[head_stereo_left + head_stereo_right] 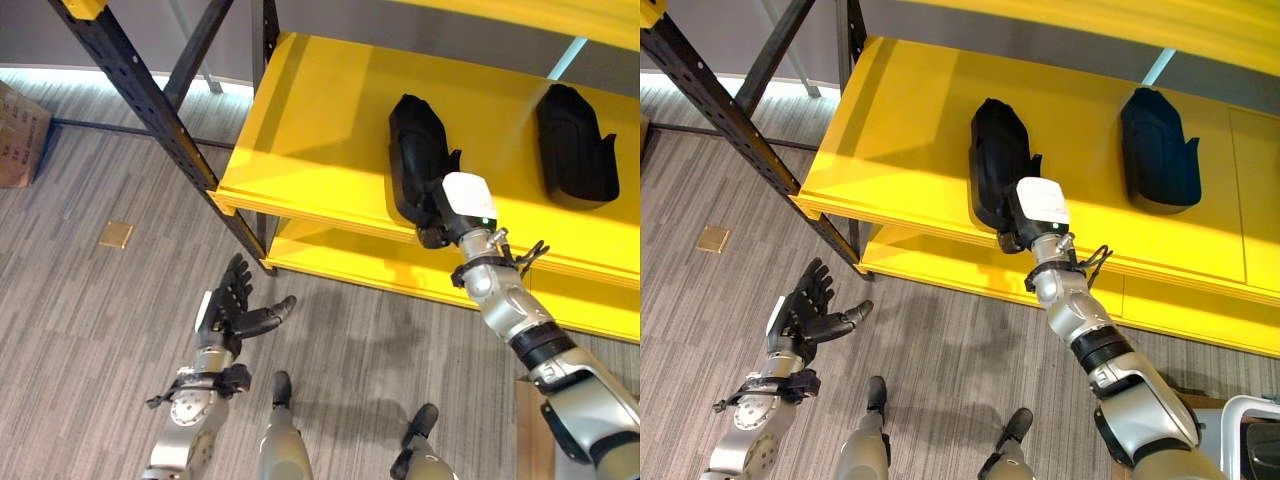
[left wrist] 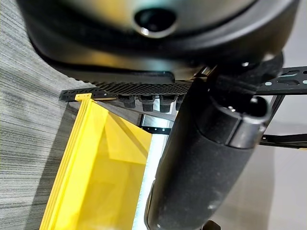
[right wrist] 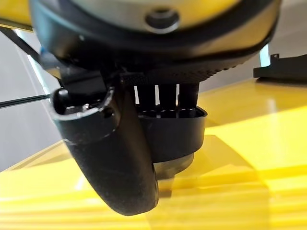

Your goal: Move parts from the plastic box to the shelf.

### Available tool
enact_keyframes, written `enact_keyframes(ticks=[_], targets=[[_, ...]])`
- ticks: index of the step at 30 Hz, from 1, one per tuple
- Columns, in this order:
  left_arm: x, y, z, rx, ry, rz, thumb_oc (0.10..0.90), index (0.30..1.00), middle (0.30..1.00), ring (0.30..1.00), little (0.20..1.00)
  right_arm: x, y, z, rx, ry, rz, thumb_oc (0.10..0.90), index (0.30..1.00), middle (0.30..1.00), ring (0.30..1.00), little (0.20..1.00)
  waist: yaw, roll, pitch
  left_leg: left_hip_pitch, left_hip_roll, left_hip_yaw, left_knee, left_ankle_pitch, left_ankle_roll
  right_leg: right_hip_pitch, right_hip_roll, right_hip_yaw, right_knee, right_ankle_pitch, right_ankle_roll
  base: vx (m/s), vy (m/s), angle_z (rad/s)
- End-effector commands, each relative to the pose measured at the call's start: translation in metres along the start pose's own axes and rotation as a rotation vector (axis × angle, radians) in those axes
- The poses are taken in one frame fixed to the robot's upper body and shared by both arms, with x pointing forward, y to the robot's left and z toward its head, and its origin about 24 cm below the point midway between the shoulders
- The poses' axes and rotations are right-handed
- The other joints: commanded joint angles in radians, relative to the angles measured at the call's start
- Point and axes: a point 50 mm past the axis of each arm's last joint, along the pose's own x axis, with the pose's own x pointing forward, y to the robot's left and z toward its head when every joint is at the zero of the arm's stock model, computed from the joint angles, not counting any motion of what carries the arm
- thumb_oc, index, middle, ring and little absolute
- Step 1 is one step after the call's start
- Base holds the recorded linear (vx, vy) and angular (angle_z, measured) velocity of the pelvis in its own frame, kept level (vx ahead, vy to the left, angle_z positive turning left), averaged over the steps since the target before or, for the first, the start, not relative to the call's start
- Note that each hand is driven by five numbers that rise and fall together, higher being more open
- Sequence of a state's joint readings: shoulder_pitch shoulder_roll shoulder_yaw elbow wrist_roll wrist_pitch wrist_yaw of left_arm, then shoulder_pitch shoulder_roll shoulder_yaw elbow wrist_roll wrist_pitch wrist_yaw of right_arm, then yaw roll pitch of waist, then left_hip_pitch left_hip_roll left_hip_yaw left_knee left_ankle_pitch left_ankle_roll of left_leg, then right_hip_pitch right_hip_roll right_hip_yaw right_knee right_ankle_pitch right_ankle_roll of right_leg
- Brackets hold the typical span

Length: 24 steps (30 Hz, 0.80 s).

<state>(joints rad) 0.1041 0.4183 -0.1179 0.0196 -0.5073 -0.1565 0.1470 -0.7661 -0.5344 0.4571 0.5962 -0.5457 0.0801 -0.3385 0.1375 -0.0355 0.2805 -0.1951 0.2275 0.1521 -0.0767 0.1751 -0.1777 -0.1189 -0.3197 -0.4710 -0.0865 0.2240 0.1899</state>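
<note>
No writing or label can be made out on any of the parts. The task's things are two black moulded plastic parts, matt, elongated, rounded at one end and notched at the other, like hollow shells. One lies on the upper yellow shelf board (image 1: 330, 110), the other is held just above it, well apart from the first. The nearer black part (image 1: 415, 150) is held towards the front edge of the board; the second black part (image 1: 575, 145) lies further to the right on the same board.

The right hand (image 1: 440, 215), with a white cover on its back, is at the front end of the nearer black part. In the right wrist view its fingers (image 3: 165, 93) reach down over the rim of the part (image 3: 172, 134) and the thumb (image 3: 115, 158) comes down in front of it, so the hand is curled round that part, which is held just above the yellow board.

The left hand (image 1: 232, 310) hangs low over the grey striped floor (image 1: 90, 330), fingers straight and spread, thumb out to the side, holding nothing.

A black steel upright (image 1: 150, 100) carries the shelf. A small tan square (image 1: 116, 234) lies on the floor, and a brown cardboard box (image 1: 20, 135) stands at the far left
</note>
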Motion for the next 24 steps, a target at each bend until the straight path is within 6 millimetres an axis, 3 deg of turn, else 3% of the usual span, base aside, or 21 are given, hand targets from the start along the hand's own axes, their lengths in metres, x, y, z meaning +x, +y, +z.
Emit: enact_keyframes(ticks=[1,11,24], targets=[[0.007,-0.006,0.052,-0.008,-0.266,-0.076,0.9,1.0,1.0,1.0,1.0,0.039,-0.078,0.03,0.024,-0.089,-0.301,0.4,0.3,0.3,0.3,0.3,0.002,-0.006,-0.008,0.029,-0.041,0.046,-0.008,-0.065,0.051,0.067,-0.056,-0.022,0.059,-0.048,0.043,0.0,0.0,0.0],[0.007,-0.005,0.054,-0.013,-0.275,-0.07,0.9,1.0,1.0,1.0,1.0,0.043,-0.105,0.035,0.059,-0.106,-0.401,0.4,0.3,0.3,0.3,0.3,0.002,-0.008,-0.009,0.028,-0.042,0.043,-0.009,-0.068,0.054,0.064,-0.057,-0.025,0.059,-0.046,0.045,0.0,0.0,0.0],[0.007,-0.004,0.057,-0.014,-0.285,-0.079,0.9,1.0,1.0,1.0,1.0,0.05,-0.112,0.03,0.032,-0.076,-0.4,0.4,0.3,0.3,0.3,0.3,0.01,-0.008,-0.004,0.019,-0.043,0.041,-0.01,-0.066,0.053,0.058,-0.054,-0.026,0.054,-0.041,0.045,0.0,0.0,0.0]])
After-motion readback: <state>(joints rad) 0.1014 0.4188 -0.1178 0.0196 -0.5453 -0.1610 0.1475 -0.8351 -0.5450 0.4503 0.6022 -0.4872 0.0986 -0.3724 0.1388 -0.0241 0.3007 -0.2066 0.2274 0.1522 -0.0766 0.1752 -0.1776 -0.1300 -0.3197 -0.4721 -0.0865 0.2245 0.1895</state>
